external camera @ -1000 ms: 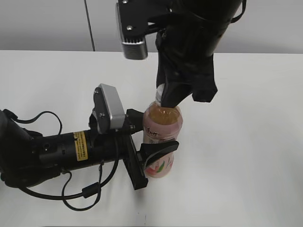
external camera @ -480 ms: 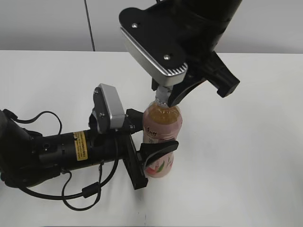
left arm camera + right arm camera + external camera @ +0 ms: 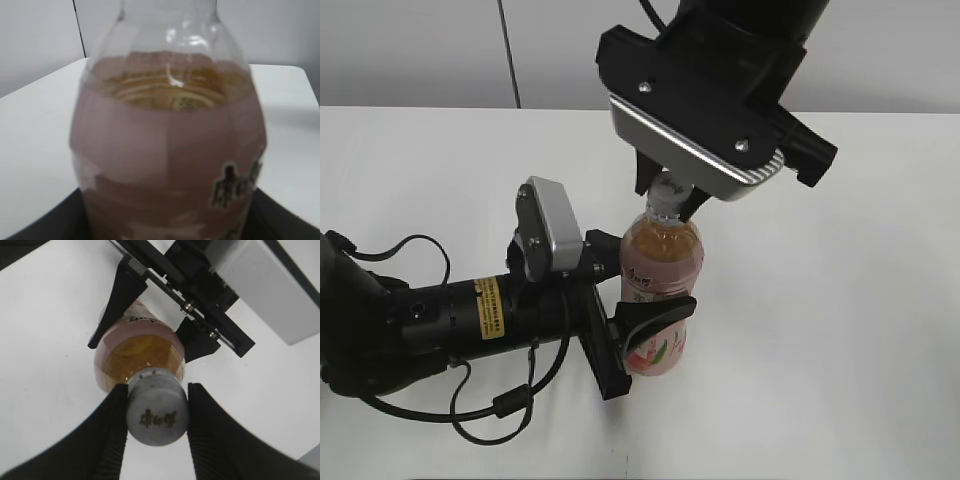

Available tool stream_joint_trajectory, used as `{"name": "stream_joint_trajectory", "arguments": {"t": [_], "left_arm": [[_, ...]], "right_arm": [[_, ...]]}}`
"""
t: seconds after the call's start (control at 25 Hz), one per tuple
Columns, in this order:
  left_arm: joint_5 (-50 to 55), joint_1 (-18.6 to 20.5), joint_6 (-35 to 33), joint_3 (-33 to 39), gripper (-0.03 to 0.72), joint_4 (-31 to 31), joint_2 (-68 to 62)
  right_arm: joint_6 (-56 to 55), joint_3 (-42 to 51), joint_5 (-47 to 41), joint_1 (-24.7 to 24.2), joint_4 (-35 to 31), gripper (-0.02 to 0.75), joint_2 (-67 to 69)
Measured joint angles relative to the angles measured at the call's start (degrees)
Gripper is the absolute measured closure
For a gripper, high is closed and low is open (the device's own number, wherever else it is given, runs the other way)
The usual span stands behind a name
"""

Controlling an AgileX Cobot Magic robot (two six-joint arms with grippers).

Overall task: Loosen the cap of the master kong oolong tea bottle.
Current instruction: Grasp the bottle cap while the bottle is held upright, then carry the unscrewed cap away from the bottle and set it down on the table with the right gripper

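The master kong oolong tea bottle (image 3: 660,270) stands upright on the white table, with amber tea and a pink label. My left gripper (image 3: 650,275) is shut on its body from the left, one finger behind and one in front. In the left wrist view the bottle (image 3: 170,140) fills the frame, with dark jaws at the bottom corners. The white cap (image 3: 667,193) sits on the neck. My right gripper (image 3: 666,203) comes down from above and is shut on the cap (image 3: 157,412), with a black finger (image 3: 112,432) pressed to each side. The bottle shoulder (image 3: 140,352) shows below it.
The white table (image 3: 840,330) stretches around the bottle. The left arm's black body and cables (image 3: 450,320) lie along the table at the left. A grey wall (image 3: 420,50) is behind. The left gripper's fingers (image 3: 122,295) show in the right wrist view.
My right wrist has turned about the cap: its grey camera housing swung from the upper left round to the front right. The bottle and the left gripper have stayed put.
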State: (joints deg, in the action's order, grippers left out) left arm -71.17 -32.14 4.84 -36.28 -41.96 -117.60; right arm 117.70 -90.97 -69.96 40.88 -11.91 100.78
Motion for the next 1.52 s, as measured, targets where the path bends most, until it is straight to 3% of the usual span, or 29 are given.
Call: {"name": "stream_joint_trajectory", "arguments": {"t": [0.32,0.48,0.6,0.76,0.84,0.96,1.08,1.28,1.52], "left_arm": [[0.1,0.0,0.2,0.0,0.295,0.2,0.0],[0.1,0.0,0.2,0.0,0.295,0.2,0.0],[0.1,0.0,0.2,0.0,0.295,0.2,0.0],[0.0,0.0,0.2,0.0,0.295,0.2,0.0],[0.0,0.0,0.2,0.0,0.295,0.2,0.0],[0.1,0.0,0.2,0.0,0.295,0.2,0.0],[0.1,0.0,0.2,0.0,0.295,0.2,0.0],[0.1,0.0,0.2,0.0,0.295,0.2,0.0],[0.1,0.0,0.2,0.0,0.295,0.2,0.0]], "right_arm": [[0.0,-2.8,-0.1,0.1,-1.6,0.461,-3.0],[-6.7,-3.0,-0.1,0.1,1.3,0.461,-4.6],[-18.3,-3.0,-0.1,-0.7,6.8,0.461,-4.5],[-36.0,-3.0,1.1,-2.8,8.7,0.461,-3.9],[-51.0,-3.0,1.2,-4.7,8.7,0.461,-2.9],[-76.8,-2.2,0.9,-10.2,8.7,0.462,-1.0],[-91.2,2.3,1.0,-17.4,9.1,0.463,-0.5],[-104.4,14.9,1.5,-27.0,9.8,0.463,-0.5],[-110.8,30.0,16.0,-27.8,9.8,0.463,-0.4]]}}
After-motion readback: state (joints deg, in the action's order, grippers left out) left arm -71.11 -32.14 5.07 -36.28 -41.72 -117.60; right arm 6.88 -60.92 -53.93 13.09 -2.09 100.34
